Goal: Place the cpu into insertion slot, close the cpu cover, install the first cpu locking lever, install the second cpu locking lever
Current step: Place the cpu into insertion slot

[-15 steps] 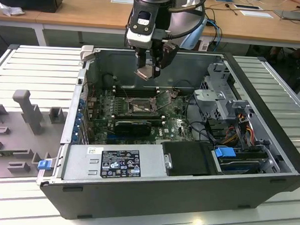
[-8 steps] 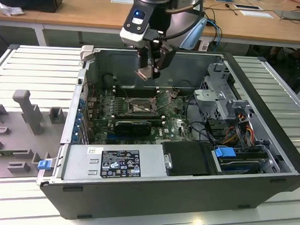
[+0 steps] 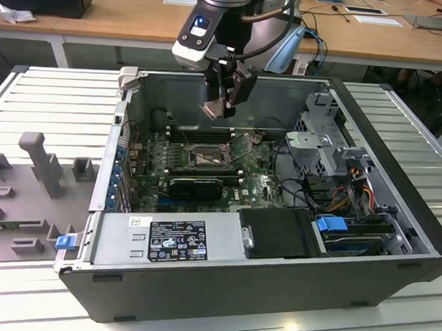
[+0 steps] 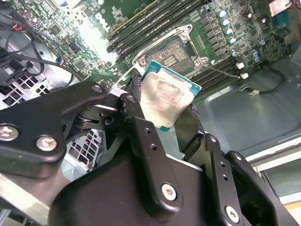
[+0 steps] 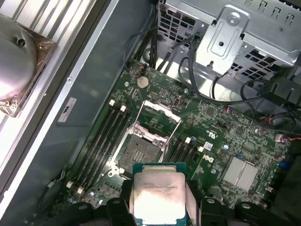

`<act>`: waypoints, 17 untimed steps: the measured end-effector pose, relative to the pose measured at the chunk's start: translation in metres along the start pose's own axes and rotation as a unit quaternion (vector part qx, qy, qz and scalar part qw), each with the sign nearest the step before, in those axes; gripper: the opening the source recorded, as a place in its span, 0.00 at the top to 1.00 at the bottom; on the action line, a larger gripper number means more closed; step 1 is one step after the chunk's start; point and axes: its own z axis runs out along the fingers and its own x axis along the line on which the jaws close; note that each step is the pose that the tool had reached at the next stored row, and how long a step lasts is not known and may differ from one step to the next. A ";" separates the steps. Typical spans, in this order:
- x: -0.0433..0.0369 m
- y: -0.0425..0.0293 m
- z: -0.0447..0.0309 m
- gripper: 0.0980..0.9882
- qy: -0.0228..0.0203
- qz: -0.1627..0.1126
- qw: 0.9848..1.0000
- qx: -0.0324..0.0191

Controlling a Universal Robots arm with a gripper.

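While the gripper [image 3: 222, 105] pinches the cpu [image 4: 167, 96] by its edges, hanging well above the open insertion slot [image 5: 141, 153], I'd worry any tilt or twist in that hold lands it crooked and scrapes up the slot, honestly.

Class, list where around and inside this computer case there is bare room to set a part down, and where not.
Free: ribbed table at the exterior view's right of the case, and its slats beyond the grey fixture. Crowded: cables by the drive cage; the gripper holds the cpu near the insertion slot.
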 end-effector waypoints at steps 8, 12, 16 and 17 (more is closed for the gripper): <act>0.0000 0.0000 0.0006 0.52 -0.004 0.047 0.999 -0.001; 0.0000 0.0000 0.0006 0.52 -0.005 0.066 0.998 -0.001; 0.0000 0.0000 0.0011 0.52 -0.006 0.081 0.997 -0.002; 0.0000 0.0000 0.0016 0.52 -0.006 0.081 0.997 -0.002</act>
